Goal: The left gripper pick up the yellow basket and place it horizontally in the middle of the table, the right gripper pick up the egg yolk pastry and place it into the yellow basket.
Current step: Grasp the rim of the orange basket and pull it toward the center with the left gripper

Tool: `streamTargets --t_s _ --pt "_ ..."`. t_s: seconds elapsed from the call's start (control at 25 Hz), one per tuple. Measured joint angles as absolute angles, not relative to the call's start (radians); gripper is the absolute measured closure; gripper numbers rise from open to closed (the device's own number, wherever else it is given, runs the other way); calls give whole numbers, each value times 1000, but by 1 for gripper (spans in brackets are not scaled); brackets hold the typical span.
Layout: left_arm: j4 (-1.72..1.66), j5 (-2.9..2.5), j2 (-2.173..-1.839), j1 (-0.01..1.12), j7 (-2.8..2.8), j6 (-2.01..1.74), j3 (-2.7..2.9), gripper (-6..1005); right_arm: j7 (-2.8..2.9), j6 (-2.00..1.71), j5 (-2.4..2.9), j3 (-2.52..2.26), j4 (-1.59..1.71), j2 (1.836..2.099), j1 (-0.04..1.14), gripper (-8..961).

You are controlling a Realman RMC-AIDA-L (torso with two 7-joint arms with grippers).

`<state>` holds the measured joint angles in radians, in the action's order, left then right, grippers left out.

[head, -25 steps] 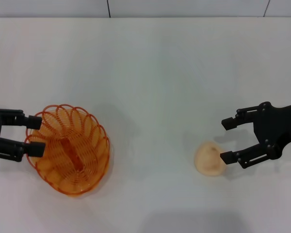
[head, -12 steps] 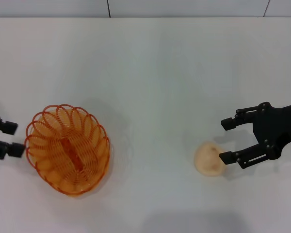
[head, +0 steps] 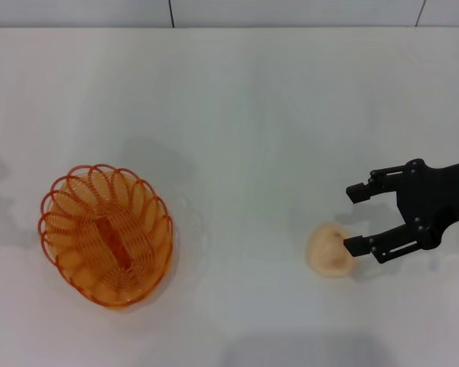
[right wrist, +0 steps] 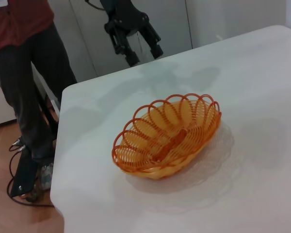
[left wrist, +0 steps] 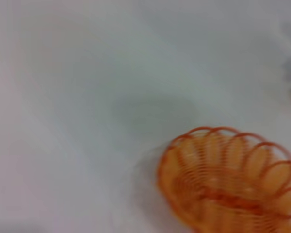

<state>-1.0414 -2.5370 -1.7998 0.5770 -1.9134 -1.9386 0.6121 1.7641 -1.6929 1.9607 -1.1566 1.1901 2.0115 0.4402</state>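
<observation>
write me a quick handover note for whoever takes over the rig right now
Left gripper: lifted clear of the table's left edge, jaws open, holding nothing.
Right gripper: jaws open, hovering above the table near the egg yolk pastry, no grip yet.
Yellow basket: on the table's left side, empty, long axis running diagonally.
Done: nothing confirmed; basket is not in the middle.
Left: move the basket to the centre, laid horizontally, then grasp the pastry and put it in.
</observation>
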Motion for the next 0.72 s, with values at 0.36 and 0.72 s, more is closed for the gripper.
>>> streamTargets --t_s 0.36,0.72 --pt "-1034 -2578 -1806 596 -1911 -1827 619 109 1766 -1688 1957 -1160 1185 2013 440 109" --pt "-986 -2615 -1869 659 -1906 -1704 666 114 1769 -1687 1945 -1162 1188 2013 446 109"
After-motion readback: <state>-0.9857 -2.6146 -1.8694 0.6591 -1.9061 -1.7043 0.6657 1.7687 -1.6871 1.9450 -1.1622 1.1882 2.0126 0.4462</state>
